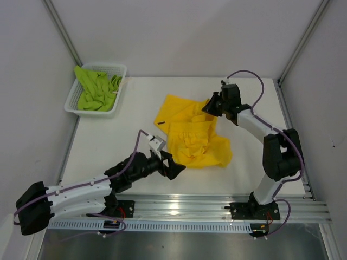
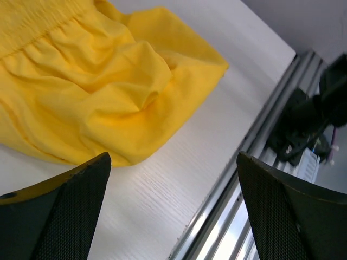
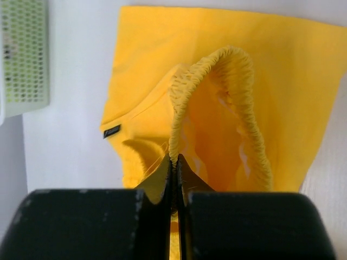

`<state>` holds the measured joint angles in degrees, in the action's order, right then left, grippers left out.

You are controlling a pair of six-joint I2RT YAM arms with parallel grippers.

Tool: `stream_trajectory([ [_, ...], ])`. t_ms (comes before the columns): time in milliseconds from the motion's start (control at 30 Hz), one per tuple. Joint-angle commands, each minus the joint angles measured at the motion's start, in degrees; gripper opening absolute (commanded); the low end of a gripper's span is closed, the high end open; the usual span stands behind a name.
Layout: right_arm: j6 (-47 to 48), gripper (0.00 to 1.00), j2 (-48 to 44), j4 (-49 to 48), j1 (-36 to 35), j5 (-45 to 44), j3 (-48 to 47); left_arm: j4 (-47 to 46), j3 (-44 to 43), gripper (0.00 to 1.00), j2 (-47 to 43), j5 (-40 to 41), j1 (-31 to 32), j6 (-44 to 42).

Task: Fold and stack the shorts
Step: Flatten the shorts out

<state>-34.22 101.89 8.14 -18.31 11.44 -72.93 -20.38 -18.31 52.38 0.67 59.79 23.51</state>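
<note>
The yellow shorts (image 1: pixel 191 135) lie crumpled in the middle of the table. My right gripper (image 1: pixel 210 106) is shut on their elastic waistband (image 3: pixel 179 108) at the far right corner and lifts it into a loop. My left gripper (image 1: pixel 172 165) is open and empty, just off the near left hem of the yellow shorts (image 2: pixel 108 81), above bare table. The lime green shorts (image 1: pixel 97 89) lie bunched in the white mesh basket (image 1: pixel 120 68) at the far left. The white drawstring is not clearly visible.
The aluminium rail (image 1: pixel 190 208) runs along the table's near edge, also in the left wrist view (image 2: pixel 260 162). The basket's corner (image 3: pixel 24 54) shows at the left of the right wrist view. Enclosure walls stand on both sides.
</note>
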Motion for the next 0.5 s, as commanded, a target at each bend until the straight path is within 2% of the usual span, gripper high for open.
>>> stream_trajectory([
  [0,3.28,0.00,-8.00,-6.46,-0.33,4.03,4.09,8.06,-3.93,0.99,-4.20,6.47,-6.31,4.26],
  [33,3.54,0.00,-11.50,-7.43,-0.24,4.11,8.37,8.51,-4.19,0.99,-4.83,4.97,-8.79,5.83],
  [67,4.50,0.00,-13.19,-11.09,-0.07,5.07,10.76,8.08,-4.19,0.99,-5.09,0.00,-14.38,8.20],
  [100,4.77,0.00,-15.12,-12.26,0.02,4.99,13.14,7.73,-4.02,0.99,-4.75,-2.92,-16.96,9.00],
  [167,5.38,0.00,-20.13,-16.11,0.11,5.08,19.97,8.68,-5.51,0.99,-3.26,-4.27,-21.62,9.80],
  [267,6.44,0.00,-24.36,-19.47,0.11,5.43,26.23,8.78,-9.72,0.99,1.92,-6.11,-24.19,7.62],
  [367,7.06,0.00,-25.33,-19.92,-0.06,5.43,28.44,7.64,-14.82,0.99,9.12,-6.81,-25.33,6.90],
  [467,7.67,0.00,-24.46,-18.09,-0.50,3.33,28.63,4.22,-18.95,0.99,17.56,-13.39,-27.78,6.38],
])
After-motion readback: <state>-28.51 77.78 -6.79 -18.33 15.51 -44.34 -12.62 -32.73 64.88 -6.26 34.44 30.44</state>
